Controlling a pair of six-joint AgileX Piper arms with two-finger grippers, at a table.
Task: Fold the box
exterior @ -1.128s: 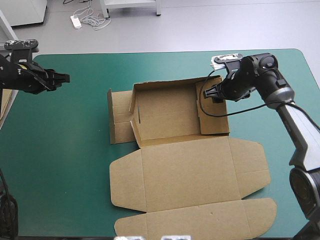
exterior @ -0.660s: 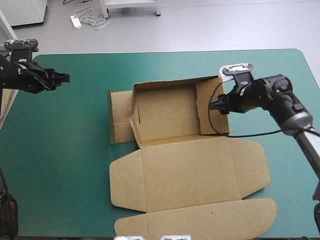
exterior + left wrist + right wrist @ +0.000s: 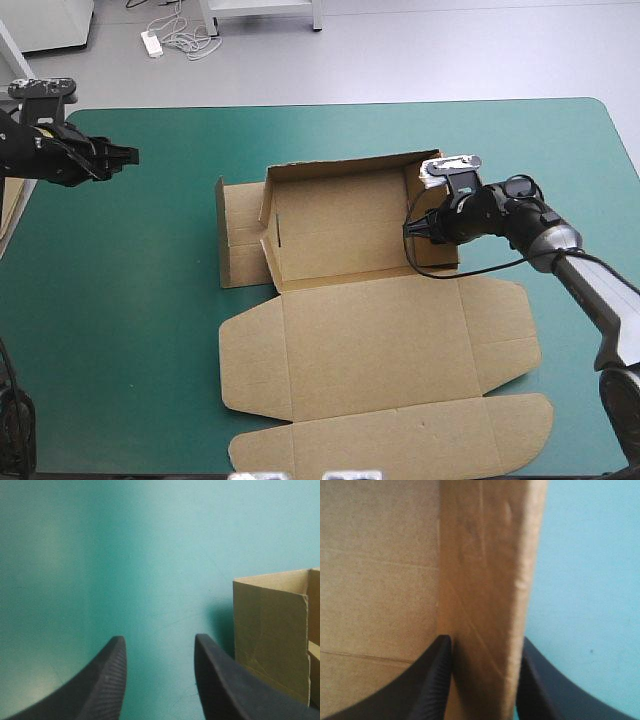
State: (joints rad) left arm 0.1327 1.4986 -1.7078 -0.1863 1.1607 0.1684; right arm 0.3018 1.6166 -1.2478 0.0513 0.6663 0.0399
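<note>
Right claw (image 3: 415, 228) straddling the right wall (image 3: 412, 190) of the box (image 3: 330, 225)
The box is lying mid-bench (image 3: 130, 330); that claw's fingers are standing apart, seemingly unclamped, while the left claw (image 3: 132, 155) is hovering wide at far left.

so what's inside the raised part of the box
Only bare brown board shows inside the box. The right gripper straddles its right wall, one finger inside. The floor beneath that gripper is covered from view.
</note>
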